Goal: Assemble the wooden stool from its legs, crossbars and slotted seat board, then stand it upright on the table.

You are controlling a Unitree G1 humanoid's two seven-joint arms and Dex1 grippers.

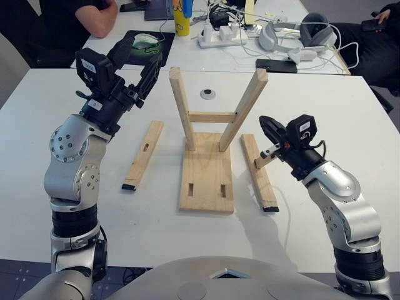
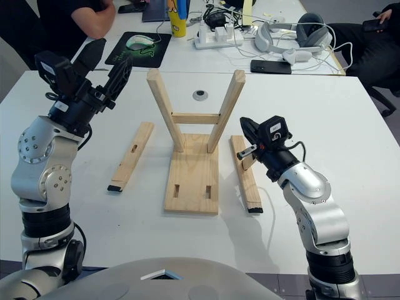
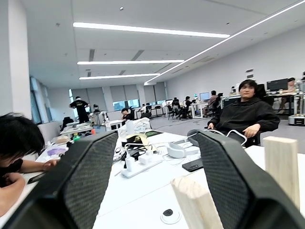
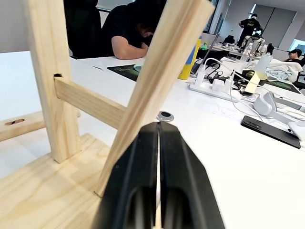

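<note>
We see the slotted seat board [image 1: 206, 181] lying flat on the white table [image 1: 350, 125]. Two legs stand up from its far end and lean apart like a letter V. One is the left standing leg [image 1: 182, 109] and the other is the right standing leg [image 1: 245, 107]. A crossbar [image 1: 212, 117] joins them above the seat board. The near part of the seat board has two open slots [image 1: 190, 189].

A loose leg [image 1: 144, 154] lies flat just left of the seat board. It has a small slot in it and a black tip at its near end. Another loose leg [image 1: 259, 170] lies flat just right of the seat board, also with a black tip.

The left gripper [image 1: 145, 50] hangs in the air, left of the seat board and farther back. Its fingers are spread wide and hold nothing.

The right gripper [image 1: 264, 122] is right of the seat board, over the loose leg there. Its fingers are pressed together, and we see nothing between them.

Each gripper has a little white label [image 1: 304, 126], but the writing is too small for us to read.

A round plug [image 1: 207, 94] sits in the table past the seat board.
</note>
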